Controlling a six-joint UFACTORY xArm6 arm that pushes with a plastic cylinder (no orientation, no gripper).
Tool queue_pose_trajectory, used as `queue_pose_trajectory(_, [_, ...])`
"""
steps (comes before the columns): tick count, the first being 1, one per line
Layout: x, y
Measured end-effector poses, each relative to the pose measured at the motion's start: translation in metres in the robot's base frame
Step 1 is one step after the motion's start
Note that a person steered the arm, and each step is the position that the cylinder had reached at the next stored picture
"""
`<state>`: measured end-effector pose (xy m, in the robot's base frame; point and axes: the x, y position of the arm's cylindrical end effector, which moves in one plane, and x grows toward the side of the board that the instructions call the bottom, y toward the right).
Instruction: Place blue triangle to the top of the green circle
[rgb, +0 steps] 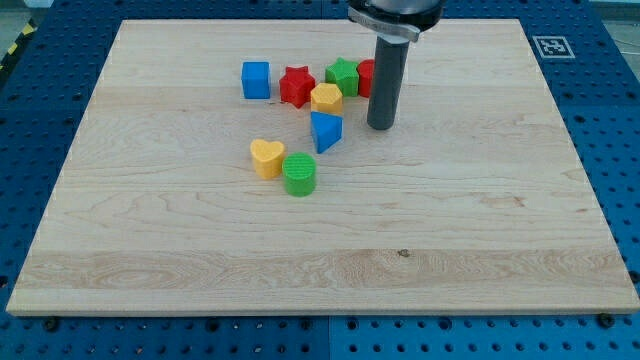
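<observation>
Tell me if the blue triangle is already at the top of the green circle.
Partly: the blue triangle sits up-right of the green circle, touching or nearly so. My tip stands right of it.

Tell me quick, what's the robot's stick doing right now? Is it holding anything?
My tip: no gripper, just a rod, holding nothing. It rests on the board just to the view's right of the blue triangle, not touching it.

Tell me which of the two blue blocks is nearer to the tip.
The blue triangle, just left of my tip; the blue cube sits farther away, at the cluster's left end.
</observation>
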<state>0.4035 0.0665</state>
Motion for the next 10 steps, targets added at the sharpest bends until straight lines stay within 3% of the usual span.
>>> queue_pose_trajectory(3, [0.007,-0.038])
queue_pose_trajectory(10, [0.025,-0.048])
